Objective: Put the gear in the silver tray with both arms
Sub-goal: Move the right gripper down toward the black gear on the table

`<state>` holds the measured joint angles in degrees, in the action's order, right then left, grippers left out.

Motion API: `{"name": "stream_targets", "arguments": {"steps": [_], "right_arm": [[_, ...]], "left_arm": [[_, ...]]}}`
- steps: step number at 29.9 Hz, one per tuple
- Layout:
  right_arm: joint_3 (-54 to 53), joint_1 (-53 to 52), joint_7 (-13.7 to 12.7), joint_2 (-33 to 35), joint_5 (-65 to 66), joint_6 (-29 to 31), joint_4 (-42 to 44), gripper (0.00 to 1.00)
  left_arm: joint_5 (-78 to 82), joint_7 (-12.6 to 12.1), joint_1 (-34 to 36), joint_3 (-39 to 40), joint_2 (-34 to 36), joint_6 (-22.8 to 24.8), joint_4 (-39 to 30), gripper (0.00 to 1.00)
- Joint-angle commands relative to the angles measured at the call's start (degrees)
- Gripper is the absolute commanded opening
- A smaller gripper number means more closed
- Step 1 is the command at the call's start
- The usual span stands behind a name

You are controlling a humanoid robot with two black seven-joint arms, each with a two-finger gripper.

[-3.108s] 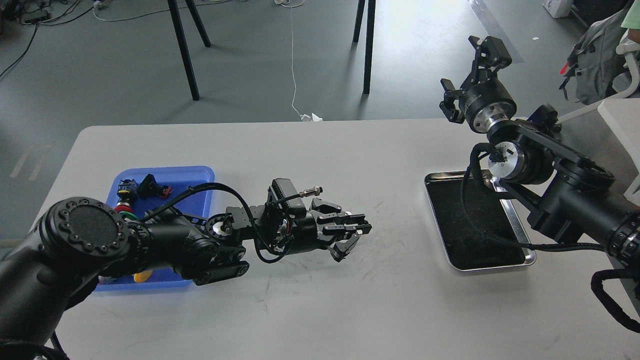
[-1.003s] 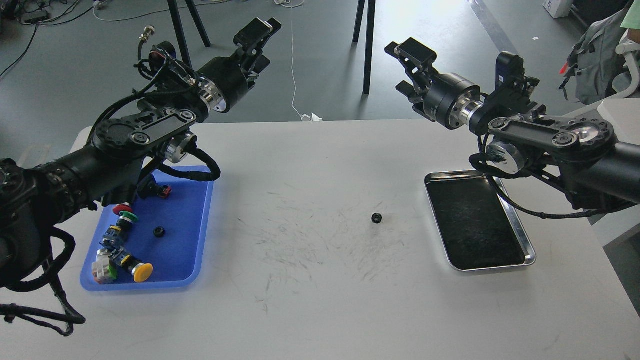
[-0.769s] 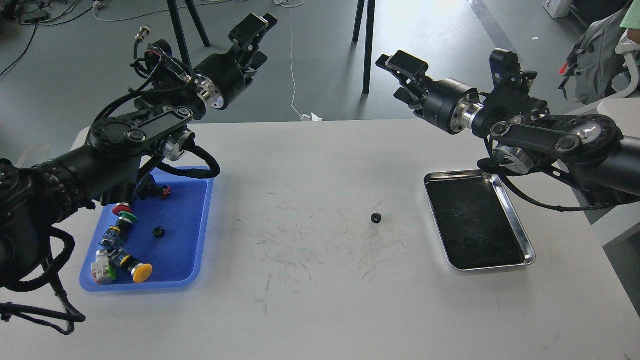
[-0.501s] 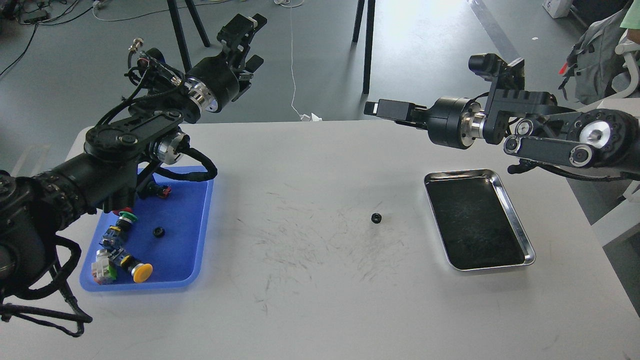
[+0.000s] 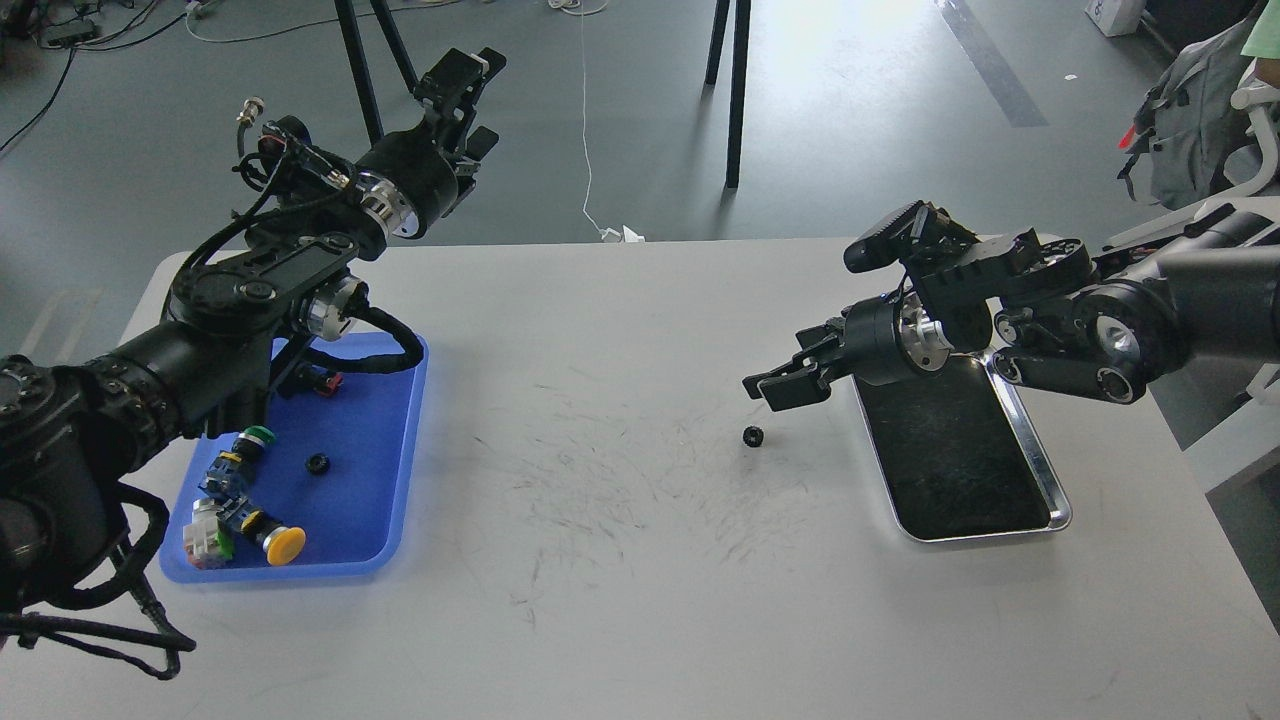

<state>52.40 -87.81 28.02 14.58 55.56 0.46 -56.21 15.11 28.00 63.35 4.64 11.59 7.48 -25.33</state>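
Table (image 5: 640,620) middle bare around gear (image 5: 753,436), right gripper (image 5: 785,385) near.

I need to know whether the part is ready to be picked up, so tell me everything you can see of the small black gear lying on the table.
The gear is a tiny, dark, round piece; its teeth are too small to make out. It lies alone on the bare white table, left of the silver tray and apart from it. Nothing touches it. The right gripper hovers just above and to its right, fingers apart.
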Motion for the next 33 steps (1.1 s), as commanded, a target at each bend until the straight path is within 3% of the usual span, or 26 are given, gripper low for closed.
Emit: {"name": "stream_targets", "arguments": {"steps": [1,15,33], "right_arm": [[1.56,1.58,-0.02,-2.62,0.25,-0.02,2.59,0.98],[5.17,6.42,-0.02,-7.72,0.61,0.07,9.44,0.95],[8.42,6.59,-0.02,-13.17,2.27,0.07,11.73,0.92]], "left_arm": [[-0.08,0.00,-0.06,0.10,0.18,-0.10,0.02,0.98],[-0.52,0.00,-0.42,0.10,0.62,-0.10,1.07,0.98],[-0.69,0.00,-0.50,0.28,0.80,-0.10,1.07,0.98]]}}
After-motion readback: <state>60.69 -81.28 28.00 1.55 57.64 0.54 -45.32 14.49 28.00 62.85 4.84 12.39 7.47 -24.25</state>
